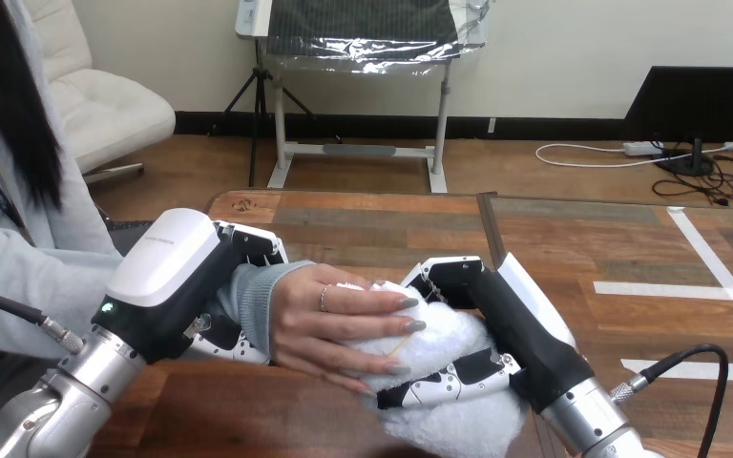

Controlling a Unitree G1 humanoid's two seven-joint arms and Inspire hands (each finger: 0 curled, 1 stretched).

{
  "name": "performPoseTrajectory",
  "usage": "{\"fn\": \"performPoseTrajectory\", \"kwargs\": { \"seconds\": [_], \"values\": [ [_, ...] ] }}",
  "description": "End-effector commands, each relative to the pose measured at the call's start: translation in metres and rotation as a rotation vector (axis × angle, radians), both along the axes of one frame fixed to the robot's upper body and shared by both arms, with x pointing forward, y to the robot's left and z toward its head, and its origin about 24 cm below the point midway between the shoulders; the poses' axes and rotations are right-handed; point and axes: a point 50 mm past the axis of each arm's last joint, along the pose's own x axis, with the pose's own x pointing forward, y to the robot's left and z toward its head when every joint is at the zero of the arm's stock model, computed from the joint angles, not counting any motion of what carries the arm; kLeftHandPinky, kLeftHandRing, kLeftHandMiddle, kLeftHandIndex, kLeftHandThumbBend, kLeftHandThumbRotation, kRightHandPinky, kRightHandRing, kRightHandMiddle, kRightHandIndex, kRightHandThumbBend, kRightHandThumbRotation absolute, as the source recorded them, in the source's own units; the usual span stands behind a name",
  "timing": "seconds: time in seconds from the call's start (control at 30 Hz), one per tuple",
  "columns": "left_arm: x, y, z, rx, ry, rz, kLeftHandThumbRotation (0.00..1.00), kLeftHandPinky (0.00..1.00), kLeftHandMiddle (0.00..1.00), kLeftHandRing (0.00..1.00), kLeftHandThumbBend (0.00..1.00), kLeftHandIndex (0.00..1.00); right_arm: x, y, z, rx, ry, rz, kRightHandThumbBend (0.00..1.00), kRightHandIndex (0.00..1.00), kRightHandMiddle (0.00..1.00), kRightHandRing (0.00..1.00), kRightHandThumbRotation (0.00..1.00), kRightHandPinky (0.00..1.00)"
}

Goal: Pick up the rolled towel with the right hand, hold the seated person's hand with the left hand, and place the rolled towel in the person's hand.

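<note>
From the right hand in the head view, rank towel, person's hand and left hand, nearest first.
1. Towel, in the right hand's grasp.
2. Person's hand, on the towel, just left.
3. Left hand, farthest, at the view's left.

Beyond your wooden table [391, 224], a cream wall [573, 38] meets a black baseboard [363, 124] and a plank floor [554, 176]. A white padded chair [105, 105] stands at left. At centre is a white stand [439, 114] bearing a plastic-wrapped dark panel [363, 29], with a black tripod [253, 95] beside it. A white power strip [639, 148] lies at right.

Faint print on the left hand [167, 272] shell is too small to read.
</note>
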Motion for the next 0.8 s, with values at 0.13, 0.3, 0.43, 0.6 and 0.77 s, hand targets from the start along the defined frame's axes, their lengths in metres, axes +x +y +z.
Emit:
{"fn": "performPoseTrajectory", "kwargs": {
  "seconds": [0.13, 0.3, 0.43, 0.6, 0.77],
  "values": [
    [0.0155, -0.0294, 0.0170, -0.058, -0.067, -0.099, 0.15, 0.27, 0.35, 0.30, 1.00, 0.39, 0.0184, 0.0121, 0.0632, 0.146, -0.277, 0.039, 0.77, 0.41, 0.40, 0.29, 0.00, 0.24],
    [0.0150, -0.0299, 0.0173, -0.061, -0.072, -0.101, 0.15, 0.27, 0.35, 0.30, 1.00, 0.39, 0.0195, 0.0119, 0.0624, 0.148, -0.268, 0.036, 0.77, 0.41, 0.40, 0.30, 0.00, 0.24],
    [0.0145, -0.0300, 0.0178, -0.064, -0.075, -0.103, 0.15, 0.27, 0.35, 0.30, 1.00, 0.39, 0.0200, 0.0119, 0.0615, 0.150, -0.263, 0.035, 0.77, 0.41, 0.40, 0.30, 0.00, 0.24],
    [0.0140, -0.0295, 0.0180, -0.063, -0.075, -0.102, 0.15, 0.27, 0.35, 0.30, 1.00, 0.39, 0.0208, 0.0121, 0.0602, 0.151, -0.256, 0.035, 0.78, 0.41, 0.41, 0.30, 0.00, 0.25],
    [0.0134, -0.0289, 0.0180, -0.065, -0.079, -0.103, 0.16, 0.27, 0.35, 0.30, 1.00, 0.39, 0.0217, 0.0121, 0.0589, 0.148, -0.249, 0.033, 0.79, 0.41, 0.41, 0.31, 0.00, 0.25]
  ]
}}
